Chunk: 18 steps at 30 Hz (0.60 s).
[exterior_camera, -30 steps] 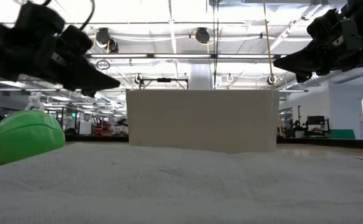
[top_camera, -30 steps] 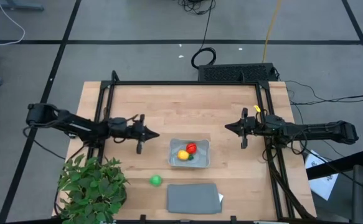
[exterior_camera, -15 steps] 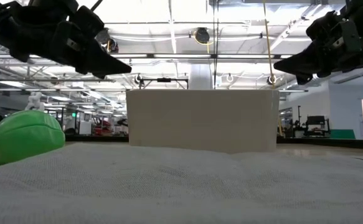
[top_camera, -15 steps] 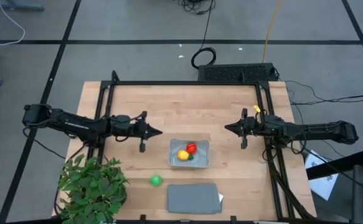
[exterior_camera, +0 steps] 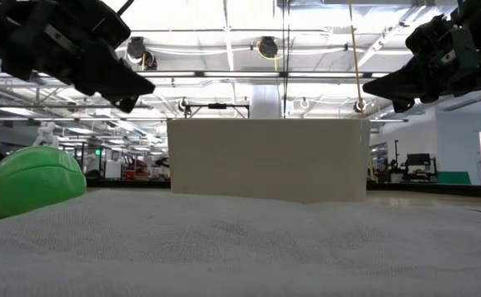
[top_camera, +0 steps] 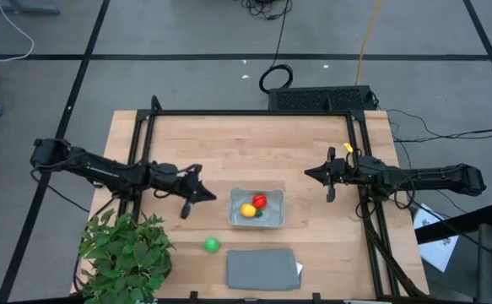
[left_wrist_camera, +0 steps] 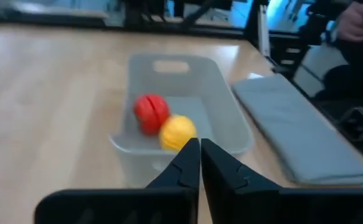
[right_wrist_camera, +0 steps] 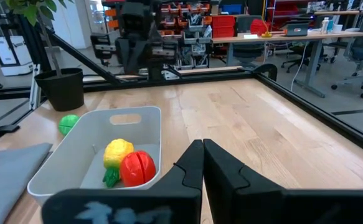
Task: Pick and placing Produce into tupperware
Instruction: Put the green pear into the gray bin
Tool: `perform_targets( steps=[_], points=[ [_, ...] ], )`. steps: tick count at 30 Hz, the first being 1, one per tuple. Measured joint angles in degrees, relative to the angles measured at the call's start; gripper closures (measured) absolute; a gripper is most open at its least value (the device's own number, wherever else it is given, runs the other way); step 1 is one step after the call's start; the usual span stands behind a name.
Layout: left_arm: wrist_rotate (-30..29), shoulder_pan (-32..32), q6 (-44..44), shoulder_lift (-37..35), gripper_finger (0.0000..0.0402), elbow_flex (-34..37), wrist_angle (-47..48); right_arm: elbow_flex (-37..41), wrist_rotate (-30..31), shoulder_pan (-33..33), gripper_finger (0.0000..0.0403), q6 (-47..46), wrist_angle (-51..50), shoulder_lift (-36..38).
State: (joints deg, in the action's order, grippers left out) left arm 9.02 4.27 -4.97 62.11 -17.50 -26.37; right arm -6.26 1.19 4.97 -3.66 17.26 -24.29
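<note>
One camera looks straight down on the whole table (top_camera: pixel 229 143); another sits at tabletop level facing the room. Each wrist camera peers past its own pincer tips (closed together) toward the tupperware (left_wrist_camera: pixel 187 106) (right_wrist_camera: pixel 100 146), seen from opposite ends.

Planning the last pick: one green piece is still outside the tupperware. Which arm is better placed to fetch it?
Left. The round green piece lies on the table on the left gripper's side of the tupperware, with nothing between them. The right gripper waits beyond the tupperware. Both grippers are shut and empty.
</note>
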Motion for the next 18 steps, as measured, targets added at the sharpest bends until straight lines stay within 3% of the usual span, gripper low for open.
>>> perform_targets(
  steps=[9,18],
  points=[
    [0.02,7.20,-8.51,0.02,0.0317,0.00,5.57,0.00,0.00,0.02,0.0403,-0.17,-0.02,-0.13],
    [0.01,12.11,-13.21,0.01,0.0179,0.00,5.11,0.00,0.00,0.00,0.0403,-0.55,0.00,-0.13]
  ],
)
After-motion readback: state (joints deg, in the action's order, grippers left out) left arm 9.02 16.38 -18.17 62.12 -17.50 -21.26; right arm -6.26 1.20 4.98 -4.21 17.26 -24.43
